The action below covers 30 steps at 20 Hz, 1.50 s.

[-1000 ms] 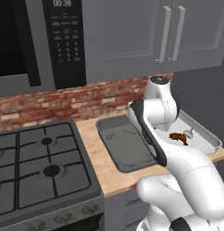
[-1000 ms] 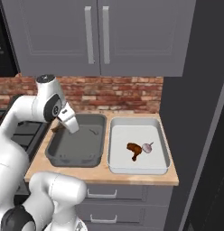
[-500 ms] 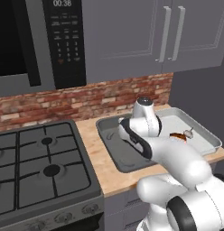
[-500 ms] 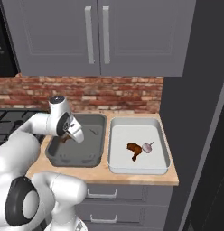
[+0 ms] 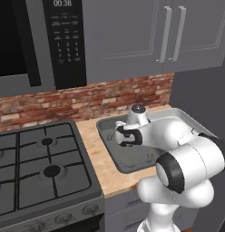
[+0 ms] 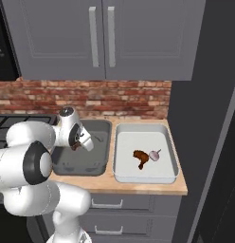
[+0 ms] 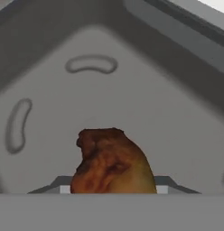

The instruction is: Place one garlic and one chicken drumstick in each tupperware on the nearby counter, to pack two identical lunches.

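Tupperware, darker: the dark grey tray (image 6: pixel 93 142) sits on the counter (image 6: pixel 152 185) beside the stovetop; in the left base view it is the tray (image 5: pixel 110 136) under the arm's hand.
Tupperware, paler: the light grey tray (image 6: pixel 164 156) lies just right of the darker one, their rims side by side, and holds one of each food.
Drumstick in the pale tray: a brown drumstick (image 6: pixel 140 157) lies near the tray's middle, its thin bone end pointing toward the front rim.
Garlic in the pale tray: a small pinkish garlic bulb (image 6: pixel 154 155) lies just right of that drumstick, very close to it; whether they touch cannot be told.
Drumstick at the hand: a second drumstick (image 7: pixel 113 163) shows plump end up in the hand view, low over a corner of the darker tray's floor (image 7: pixel 132 90); in the right base view a brown bit (image 6: pixel 76 144) shows at the hand.
Gripper: the gripper (image 6: pixel 79 143) reaches down into the darker tray, with its wrist in the left base view (image 5: pixel 128 136).
Grip: the finger tips show on either side of the drumstick, pressed against it, so the jaws grip it.
Counter: tan wood-look top, bare along its front edge.
Stovetop: the black gas stovetop (image 5: pixel 37 163) borders the counter on the left.
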### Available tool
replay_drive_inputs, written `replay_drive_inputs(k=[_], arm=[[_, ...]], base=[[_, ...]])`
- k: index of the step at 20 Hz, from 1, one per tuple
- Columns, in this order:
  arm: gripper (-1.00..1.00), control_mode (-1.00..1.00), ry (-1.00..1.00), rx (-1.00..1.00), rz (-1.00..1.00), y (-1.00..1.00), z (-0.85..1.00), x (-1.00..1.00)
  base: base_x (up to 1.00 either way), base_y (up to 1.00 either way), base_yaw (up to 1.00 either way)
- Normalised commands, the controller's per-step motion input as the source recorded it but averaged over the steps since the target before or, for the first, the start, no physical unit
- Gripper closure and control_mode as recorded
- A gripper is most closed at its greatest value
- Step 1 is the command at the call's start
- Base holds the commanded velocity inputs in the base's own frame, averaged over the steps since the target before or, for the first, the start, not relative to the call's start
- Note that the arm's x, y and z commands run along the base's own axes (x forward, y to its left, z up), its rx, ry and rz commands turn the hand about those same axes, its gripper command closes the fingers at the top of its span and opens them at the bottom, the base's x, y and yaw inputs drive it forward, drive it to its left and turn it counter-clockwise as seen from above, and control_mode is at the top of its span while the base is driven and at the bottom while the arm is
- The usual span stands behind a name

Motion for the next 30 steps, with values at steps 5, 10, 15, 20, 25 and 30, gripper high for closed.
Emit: replay_drive_inputs(k=[5,10,15,20,25,30], arm=[[-1.0,-1.0,0.0,0.0,-0.1,0.0,0.91,0.01],[-1.0,-1.0,-0.01,-0.01,-0.07,0.12,0.49,-0.52],[-1.0,-1.0,-0.17,-0.08,0.0,0.26,-0.67,-1.0],[-1.0,-1.0,-0.11,0.05,-0.08,0.04,0.11,-1.0],[-1.0,-1.0,0.11,0.02,-0.24,0.0,1.0,-1.0],[-1.0,-1.0,0.12,0.0,-0.23,0.0,0.9,-1.0]], base=[[0.0,0.0,0.0],[0.0,0.0,0.0],[0.0,0.0,0.0],[0.0,0.0,0.0],[0.0,0.0,0.0],[0.0,0.0,0.0]])
